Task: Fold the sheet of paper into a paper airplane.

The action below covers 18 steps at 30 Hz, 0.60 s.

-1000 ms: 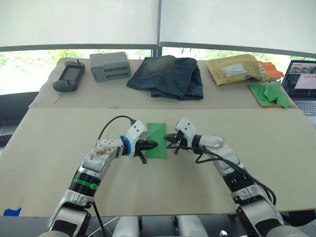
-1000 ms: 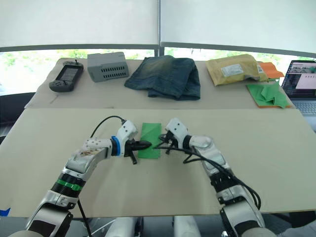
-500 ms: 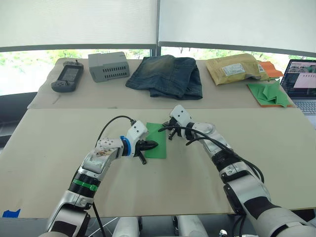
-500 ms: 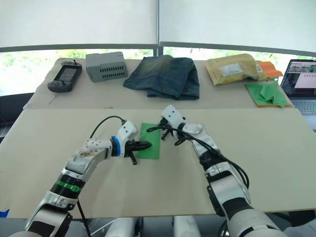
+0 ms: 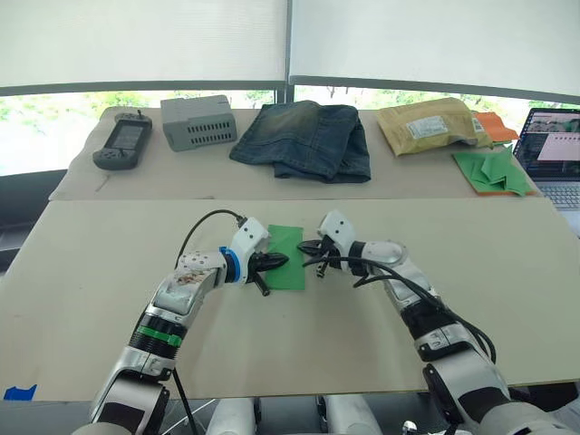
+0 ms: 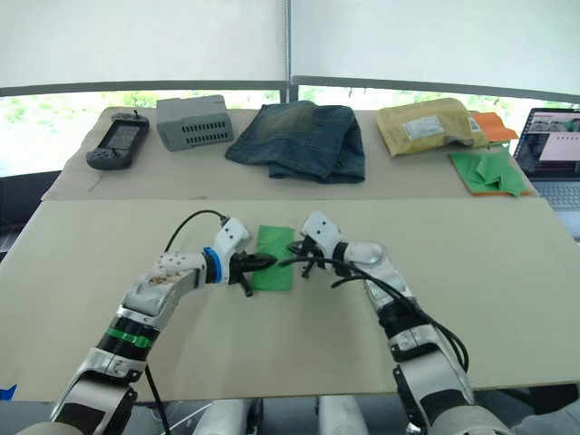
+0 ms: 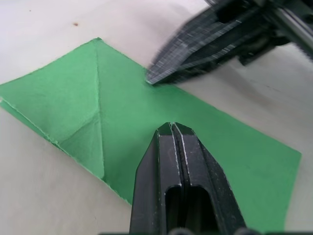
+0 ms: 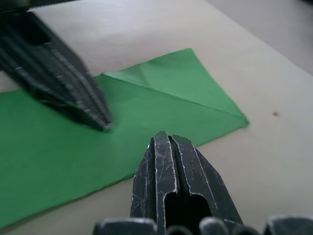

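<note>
Beige tabletop (image 5: pixel 109 272) fills the near half of the scene, and the sheet of paper (image 5: pixel 288 257), folded to a narrow green strip with a triangular flap at one end, lies flat at its middle. Pressing on the strip's left side is the left gripper (image 5: pixel 276 262), its fingers closed together. At the strip's right edge sits the right gripper (image 5: pixel 309 246), fingers likewise closed with nothing between them. Along the far side lie a handheld controller (image 5: pixel 123 141), grey box (image 5: pixel 198 121), jeans (image 5: pixel 308 140), padded envelope (image 5: pixel 430 125) and a heap of green paper pieces (image 5: pixel 492 172).
</note>
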Each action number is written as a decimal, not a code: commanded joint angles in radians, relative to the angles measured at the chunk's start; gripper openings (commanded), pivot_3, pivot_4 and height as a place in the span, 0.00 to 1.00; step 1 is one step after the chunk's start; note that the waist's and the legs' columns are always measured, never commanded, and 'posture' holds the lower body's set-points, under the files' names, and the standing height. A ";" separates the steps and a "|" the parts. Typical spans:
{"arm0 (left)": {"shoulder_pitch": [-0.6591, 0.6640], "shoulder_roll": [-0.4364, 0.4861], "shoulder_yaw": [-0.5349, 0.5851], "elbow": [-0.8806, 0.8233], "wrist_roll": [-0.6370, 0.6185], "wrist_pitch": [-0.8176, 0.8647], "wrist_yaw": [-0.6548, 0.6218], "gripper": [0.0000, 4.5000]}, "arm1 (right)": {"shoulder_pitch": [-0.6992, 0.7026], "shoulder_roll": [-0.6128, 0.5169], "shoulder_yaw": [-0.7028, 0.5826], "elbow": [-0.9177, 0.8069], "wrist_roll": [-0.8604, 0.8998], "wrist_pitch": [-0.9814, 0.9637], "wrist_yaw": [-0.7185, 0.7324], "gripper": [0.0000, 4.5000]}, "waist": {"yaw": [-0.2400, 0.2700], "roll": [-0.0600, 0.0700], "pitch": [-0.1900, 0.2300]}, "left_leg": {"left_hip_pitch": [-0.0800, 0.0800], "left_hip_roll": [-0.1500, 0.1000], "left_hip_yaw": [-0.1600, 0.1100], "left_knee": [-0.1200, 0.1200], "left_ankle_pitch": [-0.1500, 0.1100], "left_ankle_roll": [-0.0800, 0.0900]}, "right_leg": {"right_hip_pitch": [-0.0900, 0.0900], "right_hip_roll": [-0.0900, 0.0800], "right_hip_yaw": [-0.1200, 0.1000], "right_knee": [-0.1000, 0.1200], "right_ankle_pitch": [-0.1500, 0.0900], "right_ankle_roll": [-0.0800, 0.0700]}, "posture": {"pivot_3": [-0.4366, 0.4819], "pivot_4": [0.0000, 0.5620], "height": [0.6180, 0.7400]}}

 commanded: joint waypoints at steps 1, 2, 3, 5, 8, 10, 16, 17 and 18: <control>-0.011 0.007 -0.019 0.015 0.028 0.003 -0.003 0.00 | 0.063 -0.010 0.066 -0.084 -0.013 0.063 0.053 0.00 | -0.001 0.000 0.000 | 0.000 0.000 0.000 0.000 0.000 0.000 | 0.000 0.000 0.000 0.000 0.000 0.000 | 0.48 0.27 0.91; -0.012 0.007 -0.022 0.016 0.031 0.006 -0.004 0.00 | 0.071 -0.012 0.071 -0.099 -0.016 0.073 0.056 0.00 | -0.001 0.000 0.000 | 0.000 0.000 0.000 0.000 0.000 0.000 | 0.000 0.000 0.000 0.000 0.000 0.000 | 0.48 0.27 0.91; -0.015 0.008 -0.025 0.018 0.035 0.005 -0.008 0.00 | 0.084 -0.013 0.073 -0.124 -0.010 0.087 0.061 0.00 | -0.001 0.000 0.000 | 0.000 -0.001 0.000 0.000 0.000 0.000 | 0.000 0.000 0.000 0.000 0.000 0.000 | 0.48 0.27 0.91; -0.021 0.006 -0.025 0.020 0.038 0.005 -0.011 0.00 | 0.110 -0.024 0.087 -0.174 -0.007 0.118 0.075 0.00 | 0.000 0.001 0.000 | 0.001 -0.001 0.000 0.000 0.000 0.000 | 0.001 0.000 0.000 0.000 0.000 0.000 | 0.48 0.27 0.91; -0.027 0.001 -0.018 0.023 0.035 0.009 -0.010 0.00 | 0.161 -0.058 0.110 -0.271 0.006 0.185 0.112 0.00 | 0.001 0.001 0.000 | 0.001 -0.001 0.001 0.000 0.000 0.000 | 0.000 0.000 0.000 0.000 0.000 0.000 | 0.48 0.27 0.91; -0.025 0.003 -0.018 0.023 0.036 0.008 -0.012 0.00 | 0.183 -0.076 0.118 -0.316 0.016 0.220 0.134 0.00 | 0.002 0.000 0.000 | 0.000 -0.001 0.001 0.000 0.000 0.000 | 0.001 0.000 0.000 0.000 0.000 0.000 | 0.48 0.27 0.91; -0.019 0.002 -0.017 0.024 0.035 0.008 -0.015 0.00 | 0.228 -0.122 0.117 -0.395 0.049 0.284 0.151 0.00 | 0.003 0.001 -0.001 | 0.001 -0.002 0.001 0.000 0.000 0.000 | 0.001 0.000 0.000 -0.001 -0.003 0.005 | 0.48 0.27 0.91; -0.018 0.002 -0.016 0.023 0.034 0.009 -0.016 0.00 | 0.228 -0.122 0.113 -0.398 0.051 0.287 0.148 0.00 | 0.003 0.001 -0.001 | 0.001 -0.002 0.001 0.000 0.000 0.000 | 0.001 0.000 0.000 -0.001 -0.003 0.005 | 0.48 0.27 0.91; -0.017 0.002 -0.016 0.022 0.034 0.009 -0.016 0.00 | 0.228 -0.121 0.106 -0.401 0.058 0.291 0.142 0.00 | 0.003 0.001 -0.001 | 0.001 -0.002 0.001 0.000 0.000 0.000 | 0.001 0.000 0.000 -0.001 -0.003 0.005 | 0.48 0.27 0.91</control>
